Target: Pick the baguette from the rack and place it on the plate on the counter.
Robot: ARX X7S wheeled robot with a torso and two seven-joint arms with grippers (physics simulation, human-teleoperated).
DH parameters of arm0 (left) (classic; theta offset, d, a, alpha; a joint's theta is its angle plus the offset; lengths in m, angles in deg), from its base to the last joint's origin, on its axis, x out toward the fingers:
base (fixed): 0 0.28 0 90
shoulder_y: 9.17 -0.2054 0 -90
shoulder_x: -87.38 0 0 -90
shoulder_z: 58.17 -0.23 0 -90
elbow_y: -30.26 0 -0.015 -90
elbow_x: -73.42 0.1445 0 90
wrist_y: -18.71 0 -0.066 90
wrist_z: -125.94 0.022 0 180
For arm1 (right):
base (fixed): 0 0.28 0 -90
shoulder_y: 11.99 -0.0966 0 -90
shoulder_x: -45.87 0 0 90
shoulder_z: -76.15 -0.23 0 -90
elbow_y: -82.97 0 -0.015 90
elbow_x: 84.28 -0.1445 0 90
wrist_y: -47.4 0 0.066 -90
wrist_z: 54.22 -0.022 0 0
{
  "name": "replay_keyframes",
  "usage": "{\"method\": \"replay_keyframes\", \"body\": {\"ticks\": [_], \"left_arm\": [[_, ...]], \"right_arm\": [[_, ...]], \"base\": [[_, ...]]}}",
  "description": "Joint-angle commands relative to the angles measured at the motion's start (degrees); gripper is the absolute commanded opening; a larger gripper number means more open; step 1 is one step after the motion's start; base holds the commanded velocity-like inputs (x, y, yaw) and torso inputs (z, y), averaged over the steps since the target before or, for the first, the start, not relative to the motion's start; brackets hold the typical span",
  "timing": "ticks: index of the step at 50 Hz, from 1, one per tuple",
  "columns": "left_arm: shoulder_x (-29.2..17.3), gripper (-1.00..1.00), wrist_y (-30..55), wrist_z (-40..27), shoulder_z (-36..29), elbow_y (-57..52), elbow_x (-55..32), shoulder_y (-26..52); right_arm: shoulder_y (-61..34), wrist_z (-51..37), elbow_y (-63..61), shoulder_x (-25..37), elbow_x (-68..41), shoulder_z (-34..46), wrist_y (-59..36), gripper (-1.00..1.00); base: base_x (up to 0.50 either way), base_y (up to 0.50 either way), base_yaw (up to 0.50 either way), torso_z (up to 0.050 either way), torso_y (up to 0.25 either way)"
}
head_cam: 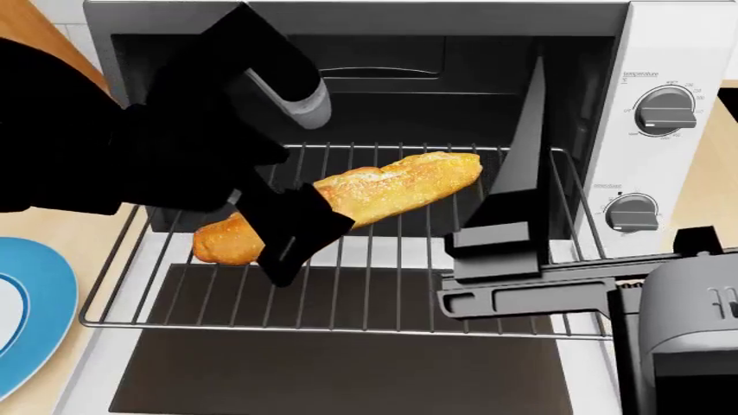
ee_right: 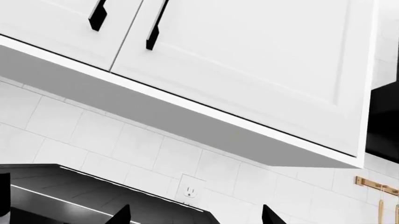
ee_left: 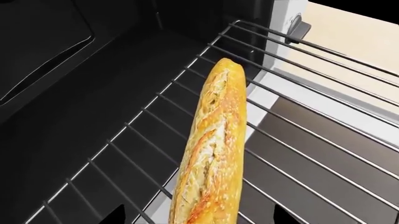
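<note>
Baguette [head_cam: 381, 192] lies diagonally on the rack [head_cam: 346, 294], which is pulled out of the open toaster oven [head_cam: 600, 52] over the lowered door [head_cam: 334, 380].

Far left in the head view, the plate [head_cam: 23, 311] sits on the counter [head_cam: 69, 229], partly cut off by the frame edge, well apart from the loaf.

Left gripper [head_cam: 289, 251] is over the lower-left part of the baguette, covering its middle section; the loaf's rounded end shows to the left of the gripper and the longer part extends up and right. In the left wrist view the baguette [ee_left: 209, 154] runs between the two dark fingertips [ee_left: 115, 215], which stand apart on either side of it with clear gaps. The gripper is spread wide and holds nothing; contact with the bread is not visible.

Right gripper [head_cam: 507, 233] stands at the right side of the rack, beside the loaf's far end. Its wrist view shows both fingertips [ee_right: 121, 215] parted, with only cabinets [ee_right: 249, 70] and tiled wall [ee_right: 93, 140] beyond.
</note>
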Motion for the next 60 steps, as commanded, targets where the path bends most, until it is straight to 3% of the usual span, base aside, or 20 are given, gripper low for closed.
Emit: {"method": "replay_keyframes", "body": {"ticks": [1,21,22,42,54,60], "left_arm": [[0.5,1.0,-0.41,0.57,-0.87,0.68,0.42,-0.3],[-0.01,1.0,-0.19,-0.51,-1.53,-1.03,0.37,-1.01],[-0.19,-1.0,-0.17,-0.51,-1.83,-1.44,0.62,-0.83],[-3.48,-1.0,3.15,-6.16,1.56,-9.25,-2.52,1.61],[-12.33,-1.0,14.33,-26.9,14.29,-28.24,-20.8,0.55],[-16.75,-1.0,17.68,-42.84,18.61,-32.98,-37.92,1.44]], "right_arm": [[0.36,-0.2,0.01,0.67,0.14,0.32,0.92,1.0],[0.58,-0.3,0.32,1.12,0.69,1.08,2.02,1.0],[0.57,-0.34,0.32,1.17,0.68,1.11,2.03,1.0],[-0.88,-1.33,0.11,1.37,-0.54,1.76,1.86,1.0],[0.98,-0.86,0.53,1.84,1.14,2.09,3.94,1.0],[1.86,-0.65,0.75,1.84,1.97,2.27,4.97,1.0]], "base": [[0.0,0.0,0.0,0.0,0.0],[0.0,0.0,0.0,0.0,0.0],[0.0,0.0,0.0,0.0,0.0],[0.0,0.0,0.0,0.0,0.0],[0.0,0.0,0.0,0.0,0.0],[0.0,0.0,0.0,0.0,0.0]]}}
